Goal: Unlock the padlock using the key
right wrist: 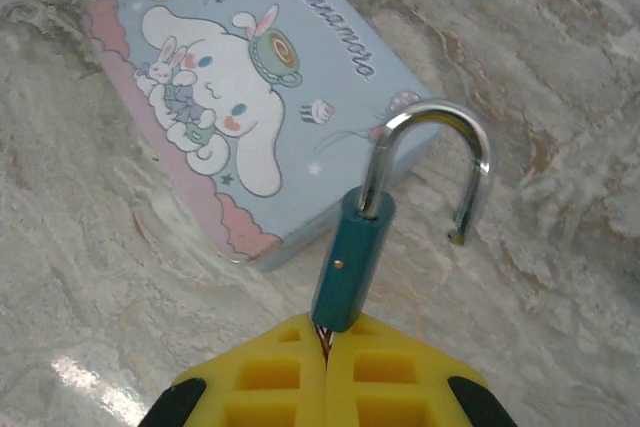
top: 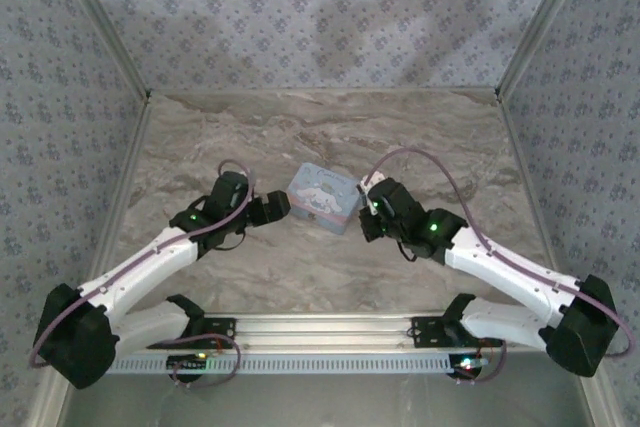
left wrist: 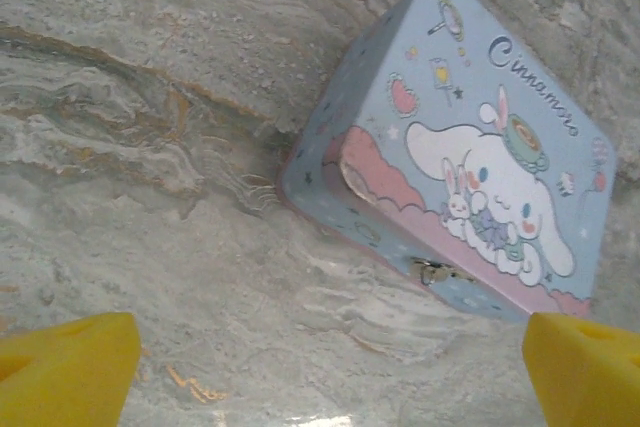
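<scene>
Nearest the arm's own camera, the right gripper (right wrist: 325, 342) has its yellow ribbed pads pressed together on the thin key in the lower end of a small padlock (right wrist: 350, 252) with a teal cylindrical body. The lock stands up out of the pinch, above the marble. A thin striped sliver (right wrist: 321, 333) sits at the pads' seam under the body; it belongs to the key. The polished steel shackle (right wrist: 440, 142) keeps one leg in the body while its free end hangs clear, so the lock looks already sprung.

The lock is probably dense for its size and fully rigid, with a smooth painted barrel that could roll or slip in a two-pad pinch. The best hold is probably low across the barrel, leaving the keyway end and hoop free. The shackle is slick and probably swivels, so it makes a poor handle.

The left gripper (left wrist: 325, 367) has its jaws spread wide on nothing, its yellow fingertips (left wrist: 65, 372) over bare marble just short of the box.

Between the arms lies a pale blue rectangular tin (left wrist: 470, 147) printed with a white long-eared cartoon character, a small metal latch (left wrist: 432, 270) on its side. Beyond it, the marble-patterned tabletop (top: 330, 127) runs to the papered walls (top: 300, 17).
</scene>
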Available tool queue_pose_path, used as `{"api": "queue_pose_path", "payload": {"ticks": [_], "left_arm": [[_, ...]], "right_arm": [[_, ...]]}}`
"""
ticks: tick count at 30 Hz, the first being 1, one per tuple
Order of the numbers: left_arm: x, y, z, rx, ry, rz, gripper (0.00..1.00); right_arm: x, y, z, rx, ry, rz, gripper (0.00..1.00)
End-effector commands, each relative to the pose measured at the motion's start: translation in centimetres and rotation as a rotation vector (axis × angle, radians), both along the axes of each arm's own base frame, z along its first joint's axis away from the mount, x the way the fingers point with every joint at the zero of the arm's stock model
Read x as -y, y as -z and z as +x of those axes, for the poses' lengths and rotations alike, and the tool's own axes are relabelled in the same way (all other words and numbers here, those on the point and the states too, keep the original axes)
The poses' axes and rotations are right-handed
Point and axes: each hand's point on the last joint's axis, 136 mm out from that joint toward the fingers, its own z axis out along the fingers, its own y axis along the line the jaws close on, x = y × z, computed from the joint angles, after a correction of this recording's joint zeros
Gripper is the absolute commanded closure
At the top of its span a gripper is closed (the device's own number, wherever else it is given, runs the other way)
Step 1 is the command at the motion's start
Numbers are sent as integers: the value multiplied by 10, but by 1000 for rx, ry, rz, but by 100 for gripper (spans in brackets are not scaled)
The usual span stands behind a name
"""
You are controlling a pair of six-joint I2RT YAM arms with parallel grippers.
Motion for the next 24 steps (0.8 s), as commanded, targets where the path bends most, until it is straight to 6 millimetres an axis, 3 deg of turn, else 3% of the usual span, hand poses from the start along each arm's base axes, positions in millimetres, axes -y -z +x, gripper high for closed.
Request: {"api": "queue_pose_path", "payload": {"ticks": [1,11,24], "left_arm": [[-1,4,-9,16,-7,34,2],[-1,5,-16,37,-6,36,2],[-7,2,-19,52,-18,41,2]], "right_arm": [[32,17,0,-124,141,11,100],[85,75,21,-390,406,-18,100],[108,115,48,-460,536,-66,100]]}}
